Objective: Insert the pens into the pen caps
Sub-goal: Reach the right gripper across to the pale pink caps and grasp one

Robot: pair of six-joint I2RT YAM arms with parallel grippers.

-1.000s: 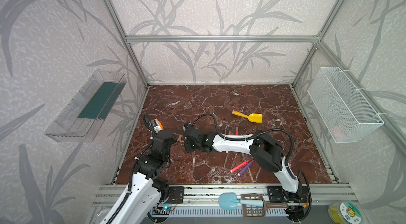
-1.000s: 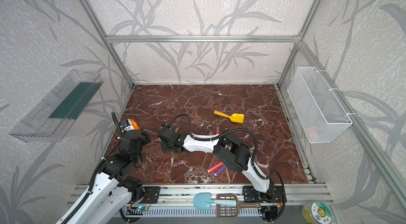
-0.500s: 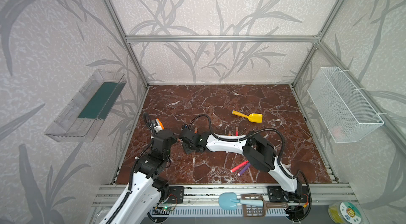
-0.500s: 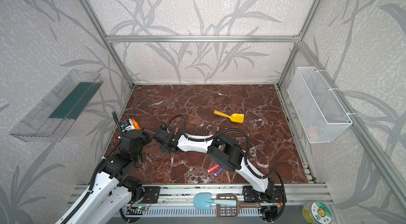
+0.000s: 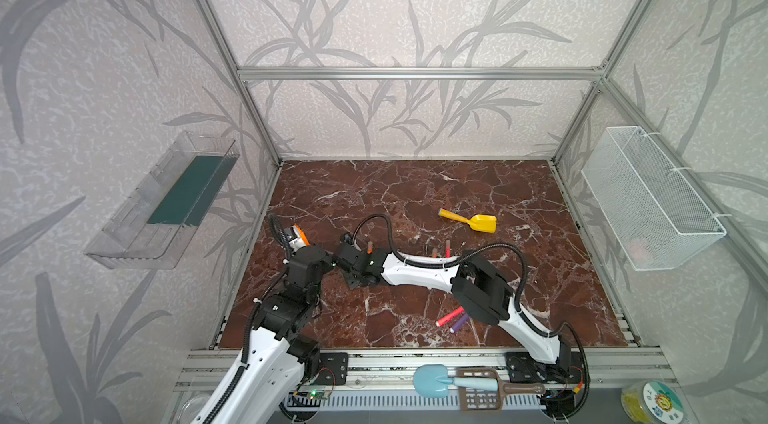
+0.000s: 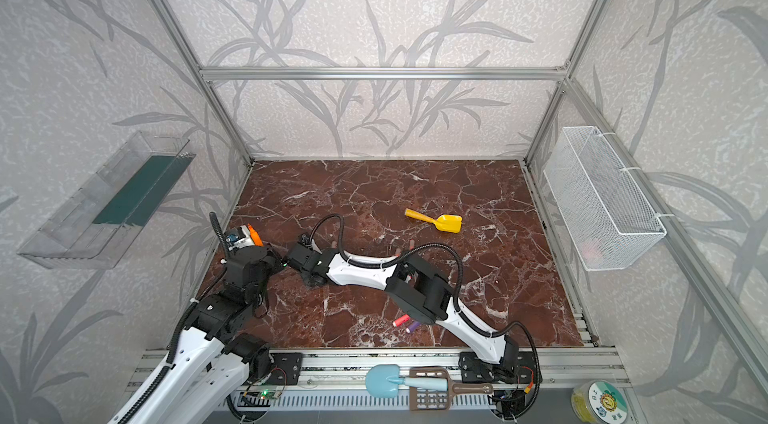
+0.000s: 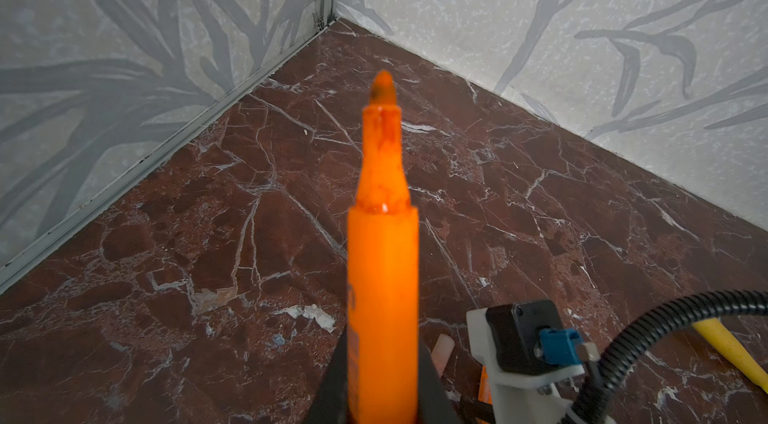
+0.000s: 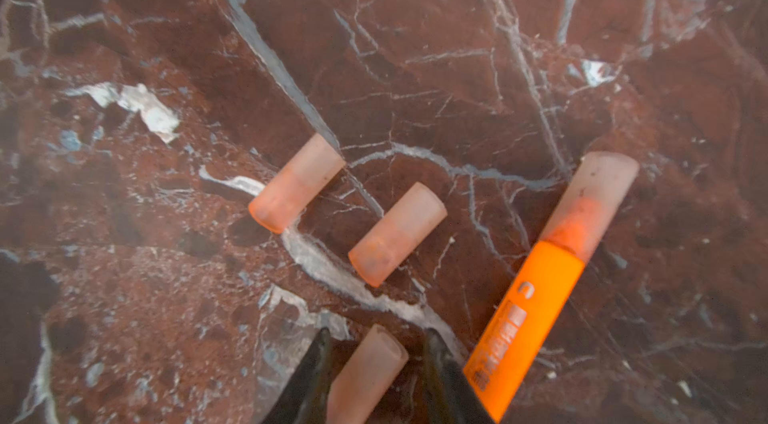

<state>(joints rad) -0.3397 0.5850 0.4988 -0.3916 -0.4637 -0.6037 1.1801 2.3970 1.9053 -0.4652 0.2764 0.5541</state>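
**Right tool straddles a loose cap; left tool grips an orange pen**

The left tool (image 7: 384,384) is clamped on an uncapped orange pen (image 7: 382,260). The pen is held above the marble surface (image 5: 415,193) near its left edge, bare tip pointing away from the wrist. The right arm reaches across to the left side. The right tool (image 8: 376,332) stands apart, one finger on each side of a pen cap (image 8: 365,376) that lies on the surface, with slim gaps showing on both sides. A second cap (image 8: 397,235) and a third cap (image 8: 297,185) lie just beyond it, roughly parallel. A capped orange pen (image 8: 536,318) lies beside them. A red-pink pen (image 5: 450,316) and a purple pen (image 5: 460,324) lie together near the front edge.
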